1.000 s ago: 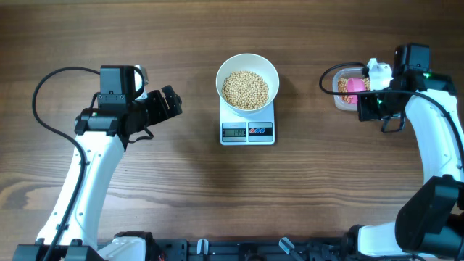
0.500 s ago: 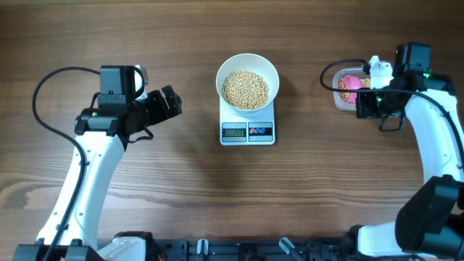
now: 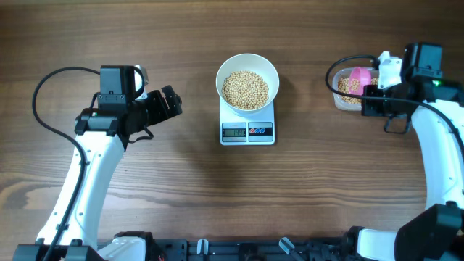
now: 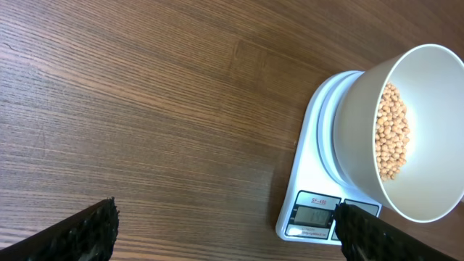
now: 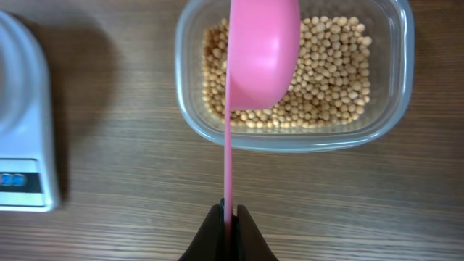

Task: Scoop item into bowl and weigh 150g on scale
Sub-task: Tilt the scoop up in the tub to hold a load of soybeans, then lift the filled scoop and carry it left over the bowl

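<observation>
The beans (image 3: 245, 88) fill the white bowl (image 3: 225, 67), which stands on the scale (image 3: 247, 118) at the centre of the overhead frame, well apart from both arms. The left jaws stand wide and hold nothing; in the left wrist view their fingertips (image 4: 94, 223) sit at the two bottom corners, with the bowl at the right edge, above the right-hand tip. The right jaws, at the bottom centre of the right wrist view, are pinched on the thin handle of the pink scoop (image 5: 262, 51). Its cup hangs over more beans in the clear tub (image 5: 290, 141) at the top of that frame. Whether the scoop carries any beans cannot be told.
</observation>
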Motion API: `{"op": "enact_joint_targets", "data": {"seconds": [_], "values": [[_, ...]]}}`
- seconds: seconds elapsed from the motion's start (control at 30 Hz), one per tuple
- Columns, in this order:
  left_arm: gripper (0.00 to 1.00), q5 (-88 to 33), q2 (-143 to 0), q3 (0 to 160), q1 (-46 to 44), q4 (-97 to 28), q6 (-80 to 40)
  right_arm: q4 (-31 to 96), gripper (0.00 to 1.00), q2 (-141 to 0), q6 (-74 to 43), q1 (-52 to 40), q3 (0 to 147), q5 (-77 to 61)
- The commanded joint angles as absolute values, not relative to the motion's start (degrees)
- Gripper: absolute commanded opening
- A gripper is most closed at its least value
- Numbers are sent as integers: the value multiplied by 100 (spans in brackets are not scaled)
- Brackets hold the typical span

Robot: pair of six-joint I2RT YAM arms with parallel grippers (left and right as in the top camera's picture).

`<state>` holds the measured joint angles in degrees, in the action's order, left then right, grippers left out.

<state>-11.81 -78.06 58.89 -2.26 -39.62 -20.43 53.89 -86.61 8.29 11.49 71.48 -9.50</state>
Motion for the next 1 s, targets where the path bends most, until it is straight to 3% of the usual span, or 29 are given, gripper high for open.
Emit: {"op": "enact_joint_targets", "data": {"seconds": [0.0,0.43,0.97], "values": [[100,-1168,-7846,6001,-239,-3946,-1994,5448,4,-8527,690,1540,7179,-2121],[100,-1166,-7846,6001,-239,-3946,-1994,5776,4,-8527,751,3055,7177,-4241],[100,-1166,-7846,6001,-239,-3946,-1994,5483,4,-8527,751,2884,7179,-6608]]}}
